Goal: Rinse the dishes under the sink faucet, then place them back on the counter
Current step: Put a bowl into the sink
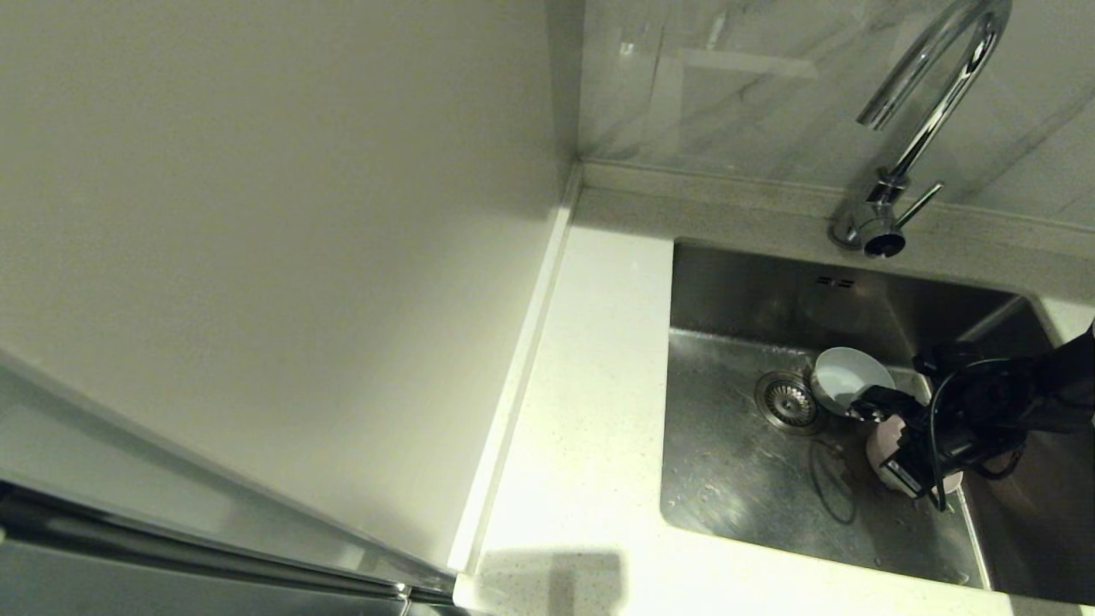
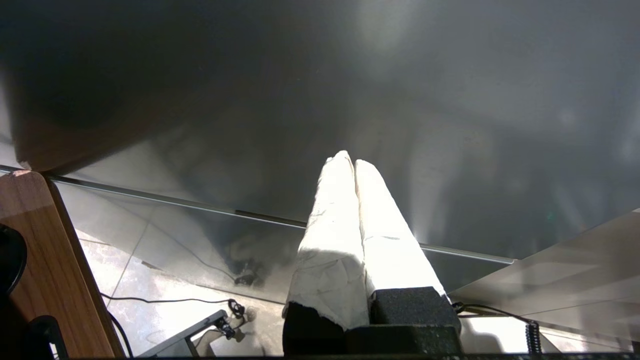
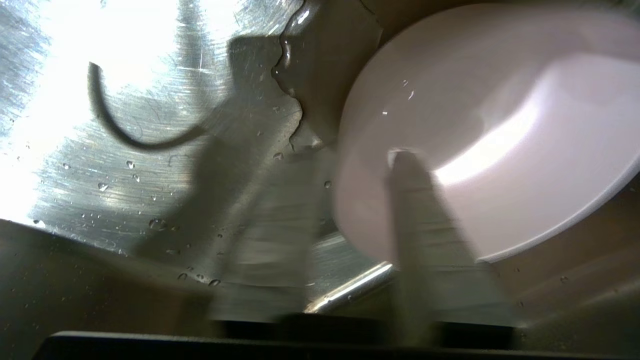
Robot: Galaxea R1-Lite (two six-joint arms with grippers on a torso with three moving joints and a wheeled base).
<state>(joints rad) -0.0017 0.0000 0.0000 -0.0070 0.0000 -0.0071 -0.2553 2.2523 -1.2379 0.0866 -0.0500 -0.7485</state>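
My right gripper (image 1: 894, 428) is down in the steel sink (image 1: 736, 462), at its right side, open against the pale pink bowl (image 1: 881, 447). In the right wrist view one fingertip (image 3: 407, 170) lies over the pink bowl's (image 3: 500, 125) inside, while the other finger stands beside the bowl. The pale blue bowl (image 1: 847, 375) leans tilted just right of the strainer drain (image 1: 787, 400). Above the sink's back edge rises the chrome faucet (image 1: 928, 94); no water is running. The yellow bowl is out of view. My left gripper (image 2: 354, 161) is shut on nothing, away from the sink.
The white speckled counter (image 1: 590, 385) runs along the sink's left and front. A pale wall panel (image 1: 257, 214) stands left of it, with grey marbled tiles (image 1: 727, 85) behind. Water drops lie on the sink floor (image 3: 125, 165). A wooden surface (image 2: 35, 250) shows beside my left gripper.
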